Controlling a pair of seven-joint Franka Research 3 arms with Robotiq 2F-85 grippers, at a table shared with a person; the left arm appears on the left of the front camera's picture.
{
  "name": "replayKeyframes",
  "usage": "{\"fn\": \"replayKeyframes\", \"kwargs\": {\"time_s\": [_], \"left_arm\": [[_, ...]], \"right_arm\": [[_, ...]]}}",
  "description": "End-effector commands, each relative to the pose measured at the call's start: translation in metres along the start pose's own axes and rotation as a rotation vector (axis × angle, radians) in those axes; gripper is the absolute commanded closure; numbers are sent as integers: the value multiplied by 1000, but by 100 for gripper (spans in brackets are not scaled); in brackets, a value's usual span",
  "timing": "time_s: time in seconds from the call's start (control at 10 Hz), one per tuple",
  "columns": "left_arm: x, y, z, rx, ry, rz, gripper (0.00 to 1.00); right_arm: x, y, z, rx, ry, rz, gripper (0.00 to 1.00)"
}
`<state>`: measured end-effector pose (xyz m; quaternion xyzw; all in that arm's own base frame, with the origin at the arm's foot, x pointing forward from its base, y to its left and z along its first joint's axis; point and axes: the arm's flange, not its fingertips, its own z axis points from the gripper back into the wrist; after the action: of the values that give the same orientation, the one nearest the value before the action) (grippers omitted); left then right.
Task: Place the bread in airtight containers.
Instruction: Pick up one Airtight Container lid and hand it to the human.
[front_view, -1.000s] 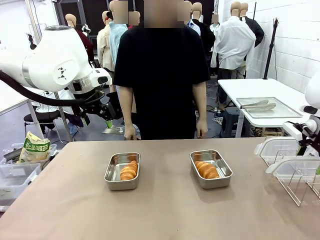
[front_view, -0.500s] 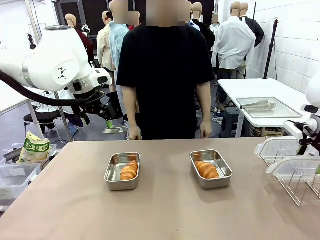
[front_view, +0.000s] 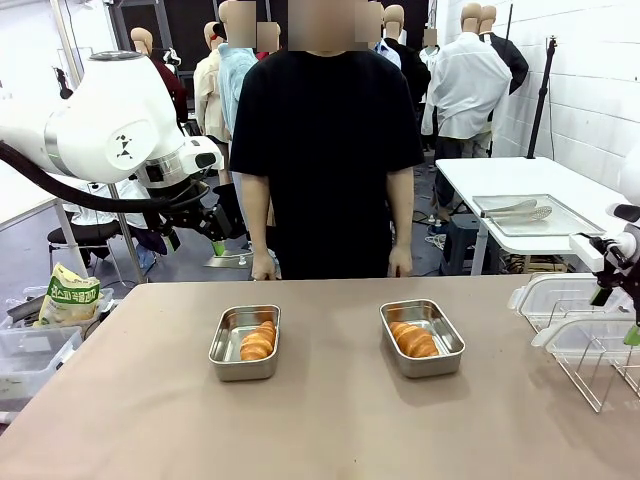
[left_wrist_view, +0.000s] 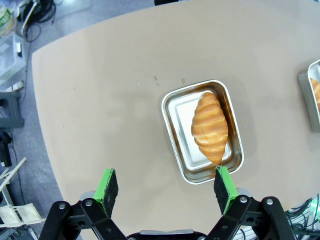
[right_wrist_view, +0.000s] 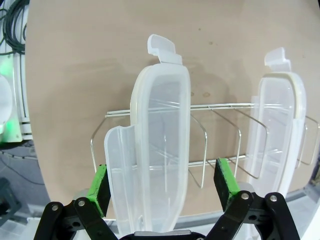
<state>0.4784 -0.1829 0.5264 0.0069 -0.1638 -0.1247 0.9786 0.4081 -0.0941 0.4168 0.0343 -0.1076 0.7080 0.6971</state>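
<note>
Brown counter: one croissant roll lies in each steel tin.
Left tin and right tin are filled but unlidded. Both jaws are wide open and empty, the right jaws standing around a clear lid in the wire rack, likely to fetch it.

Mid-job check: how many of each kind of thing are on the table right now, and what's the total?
bread rolls: 2
steel tins: 2
clear lids: 2
wire rack: 1
Total: 7
</note>
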Motion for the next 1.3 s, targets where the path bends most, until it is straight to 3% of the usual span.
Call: {"fn": "replayKeyframes", "kwargs": {"time_s": [0.0, 0.4, 0.5, 1.0, 1.2], "left_arm": [[0, 2, 2, 3, -1, 1, 0], [0, 2, 2, 3, -1, 1, 0], [0, 2, 2, 3, -1, 1, 0], [0, 2, 2, 3, -1, 1, 0], [0, 2, 2, 3, -1, 1, 0]], "right_arm": [[-1, 1, -10, -8, -24, 11, 0], [-3, 1, -23, 17, -7, 20, 0], [-4, 1, -23, 15, -14, 26, 6], [-5, 1, -20, 22, -22, 21, 98], [-5, 1, -19, 29, -19, 19, 100]]}}
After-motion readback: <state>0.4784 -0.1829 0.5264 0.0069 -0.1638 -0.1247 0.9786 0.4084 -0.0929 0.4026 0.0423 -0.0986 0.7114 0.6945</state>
